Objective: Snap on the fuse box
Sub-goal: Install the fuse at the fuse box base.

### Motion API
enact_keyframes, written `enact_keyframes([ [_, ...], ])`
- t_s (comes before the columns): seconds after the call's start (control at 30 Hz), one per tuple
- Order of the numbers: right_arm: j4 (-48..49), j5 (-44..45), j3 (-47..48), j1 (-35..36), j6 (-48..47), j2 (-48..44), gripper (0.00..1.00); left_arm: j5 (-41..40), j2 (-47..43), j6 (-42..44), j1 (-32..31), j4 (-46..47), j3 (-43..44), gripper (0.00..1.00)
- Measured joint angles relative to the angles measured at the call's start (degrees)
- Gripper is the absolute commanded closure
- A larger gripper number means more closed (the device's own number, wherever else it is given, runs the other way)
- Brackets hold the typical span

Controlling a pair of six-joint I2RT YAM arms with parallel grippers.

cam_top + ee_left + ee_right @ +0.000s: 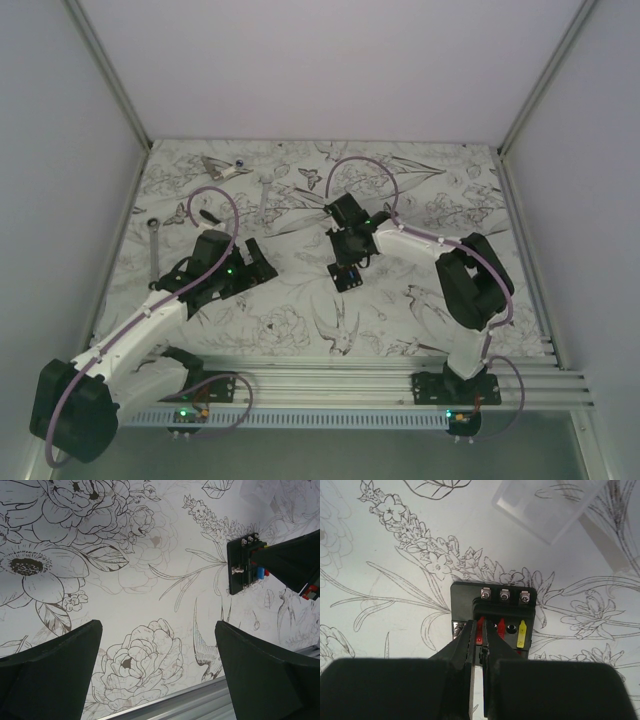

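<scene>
One flower-printed table [280, 320] carried two arms. The left gripper [157, 627] hung with its fingers spread wide, grasping nothing. The right gripper [481, 630] had its fingers pinched almost together, tips down among the red fuses; whether they nipped one I couldn't tell. I counted a wrench [153, 243] at the left edge and a second wrench [265, 195] farther back. One clear cover [547, 505] lay near the single fuse box [492, 605], which sat mid-table under the right gripper, showing three screws [504, 595] and one yellow fuse [522, 634].

Overhead from behind, wrist views close, sharing the fuse box [495, 611]
</scene>
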Motion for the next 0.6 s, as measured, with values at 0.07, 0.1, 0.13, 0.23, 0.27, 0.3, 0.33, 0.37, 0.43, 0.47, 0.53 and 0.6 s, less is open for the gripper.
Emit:
enact_keyframes([
  [0.07, 0.39, -0.44, -0.39, -0.48, -0.37, -0.04, 1.0, 0.0, 0.0, 0.0, 0.0, 0.02, 0.0, 0.0],
  [0.1, 0.59, -0.63, -0.48, -0.59, -0.57, -0.07, 1.0, 0.02, 0.0, -0.02, 0.0, 0.02, 0.0, 0.0],
  [0.13, 0.74, -0.66, -0.55, -0.72, -0.7, -0.07, 1.0, 0.02, -0.02, -0.02, 0.0, 0.02, 0.0, 0.0],
  [0.23, 1.01, -0.59, -0.7, -0.72, -0.96, -0.07, 1.0, 0.04, -0.02, -0.04, 0.0, 0.02, 0.0, 0.0],
  [0.27, 1.14, -0.55, -0.81, -0.72, -1.01, -0.07, 1.0, 0.07, -0.02, -0.04, 0.0, 0.02, 0.0, 0.0],
  [0.3, 1.31, -0.52, -0.92, -0.72, -1.01, -0.07, 1.0, 0.09, -0.04, -0.07, 0.0, 0.0, 0.0, 0.0],
  [0.33, 1.44, -0.5, -1.03, -0.72, -1.01, -0.07, 1.0, 0.11, -0.07, -0.09, 0.0, 0.02, 0.0, 0.0],
  [0.37, 1.66, -0.44, -1.16, -0.72, -1.01, -0.09, 1.0, 0.13, -0.09, -0.17, 0.0, 0.02, 0.0, 0.0],
  [0.43, 2.49, -0.22, -1.6, -0.72, -1.01, -0.22, 1.0, 0.13, -0.11, -0.2, 0.0, 0.02, 0.0, 0.0],
  [0.47, 2.82, -0.09, -1.81, -0.7, -0.98, -0.31, 1.0, 0.15, -0.11, -0.2, 0.0, 0.0, 0.0, 0.0],
  [0.53, 3.5, 0.2, -2.38, -0.7, -0.96, -0.61, 1.0, 0.17, -0.11, -0.2, 0.0, 0.02, 0.0, 0.01],
  [0.6, 4.13, 0.68, -2.91, -0.63, -0.94, -0.94, 1.0, 0.17, -0.11, -0.22, 0.0, 0.0, 0.0, 0.0],
])
